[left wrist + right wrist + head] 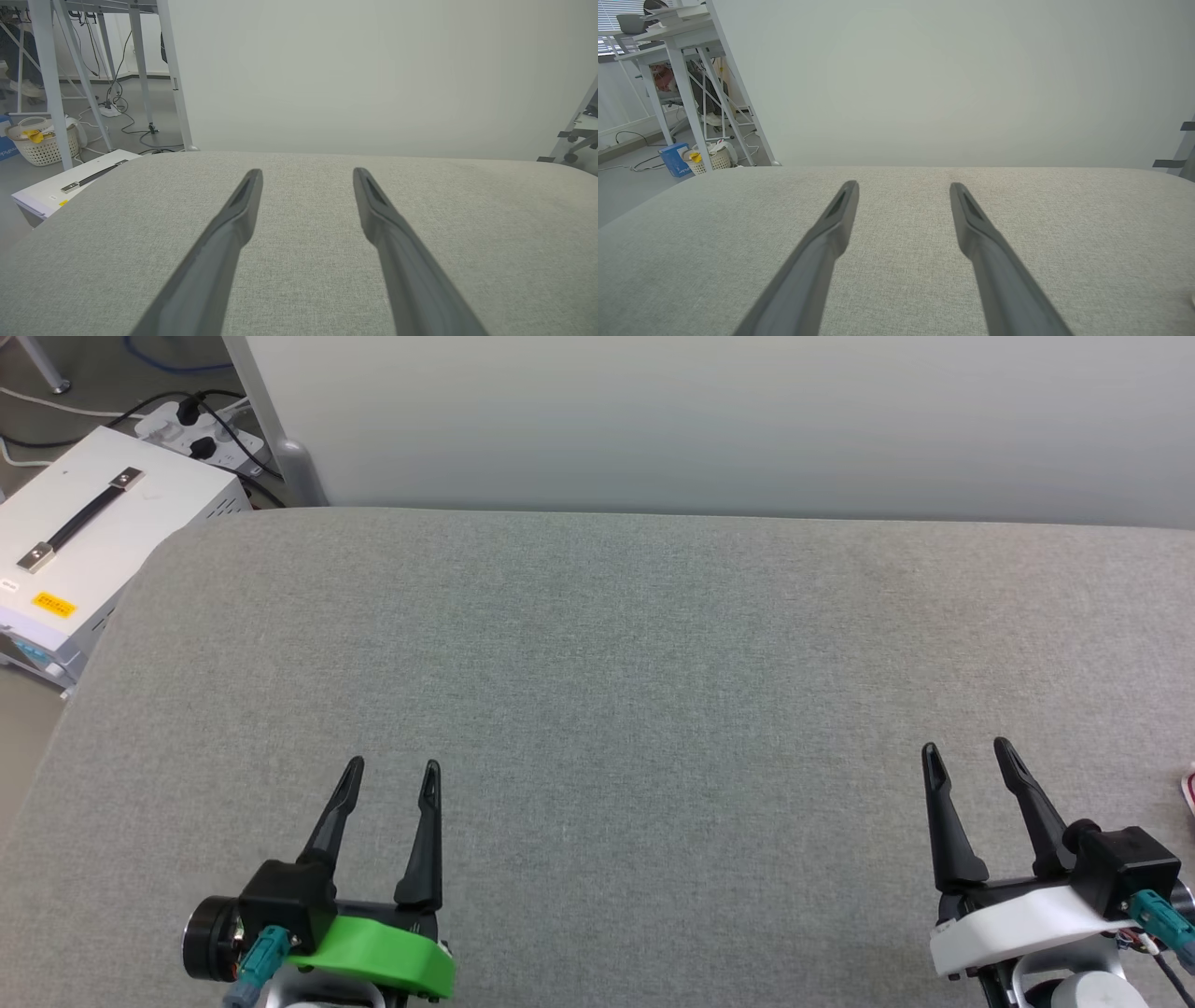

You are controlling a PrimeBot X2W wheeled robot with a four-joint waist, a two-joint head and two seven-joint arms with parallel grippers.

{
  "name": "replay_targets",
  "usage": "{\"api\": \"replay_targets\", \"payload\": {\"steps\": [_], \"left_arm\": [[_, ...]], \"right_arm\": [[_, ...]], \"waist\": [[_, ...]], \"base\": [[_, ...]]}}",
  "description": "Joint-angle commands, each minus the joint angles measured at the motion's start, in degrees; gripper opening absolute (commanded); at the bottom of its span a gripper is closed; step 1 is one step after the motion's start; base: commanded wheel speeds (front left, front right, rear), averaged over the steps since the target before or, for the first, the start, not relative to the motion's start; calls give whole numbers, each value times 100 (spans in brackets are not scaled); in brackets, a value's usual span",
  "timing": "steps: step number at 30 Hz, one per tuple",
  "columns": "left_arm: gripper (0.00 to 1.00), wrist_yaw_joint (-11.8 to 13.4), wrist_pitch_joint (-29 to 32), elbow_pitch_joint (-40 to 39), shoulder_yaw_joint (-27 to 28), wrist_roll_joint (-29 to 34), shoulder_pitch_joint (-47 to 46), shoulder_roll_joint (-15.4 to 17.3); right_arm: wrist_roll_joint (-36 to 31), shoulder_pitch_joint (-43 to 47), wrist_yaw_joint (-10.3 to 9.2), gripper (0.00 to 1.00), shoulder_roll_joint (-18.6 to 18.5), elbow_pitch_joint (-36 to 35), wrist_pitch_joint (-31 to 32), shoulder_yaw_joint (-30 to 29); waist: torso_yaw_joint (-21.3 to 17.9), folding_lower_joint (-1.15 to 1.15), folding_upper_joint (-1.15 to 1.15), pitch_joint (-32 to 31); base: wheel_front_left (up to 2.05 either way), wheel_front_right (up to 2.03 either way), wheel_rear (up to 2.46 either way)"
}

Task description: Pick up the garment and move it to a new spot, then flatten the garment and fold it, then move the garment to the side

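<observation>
1. The left gripper [393,765] sits at the lower left of the head view on a green mount. Its 2 dark fingers are spread apart, with nothing between them.
2. The right gripper [965,747] sits at the lower right on a white mount. Its 2 fingers are also spread and hold nothing.
3. Both grippers hang over a wide grey fabric surface [597,644], well apart from each other, fingers pointing toward the pale wall [709,420] behind it.
4. The garment [1189,791] appears as a small red-and-white sliver at the far right edge of the head view. It lies on the fabric just to the right of the right gripper. Too little of it shows to tell how it lies.
5. In the left wrist view the left gripper's fingers [233,224] stretch over bare grey fabric with a broad gap between them. The right wrist view gives the same picture for the right gripper's fingers [980,233].
6. Off the surface's left corner stands a white box [93,541] with a black handle, and a power strip [196,434] with plugged cables lies on the floor behind it.
7. Farther left, a white laundry basket [44,144] stands on the floor among metal table legs [46,84].
</observation>
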Motion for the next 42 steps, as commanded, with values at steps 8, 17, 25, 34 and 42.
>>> {"api": "replay_targets", "payload": {"steps": [8,17,25,34,42], "left_arm": [[100,-16,-33,-144,72,94,86,-40],[0,1,9,-159,77,6,11,2],[0,49,106,-159,88,58,-4,4],[0,100,208,-158,108,113,-19,1],[0,146,300,-158,127,162,-34,-2]], "right_arm": [[-86,-59,-5,100,26,45,-54,-26],[-50,-6,0,0,32,35,4,10],[-124,-10,0,0,42,15,98,1],[-202,-16,-1,0,54,-7,198,-10],[-273,-20,-1,0,64,-26,289,-19]], "waist": [[-45,0,62,-8],[-84,0,0,17],[-94,0,4,-3],[-105,0,8,-24],[-114,0,12,-43]], "base": [[0,0,0],[0,0,0],[0,0,0],[0,0,0],[0,0,0]]}}
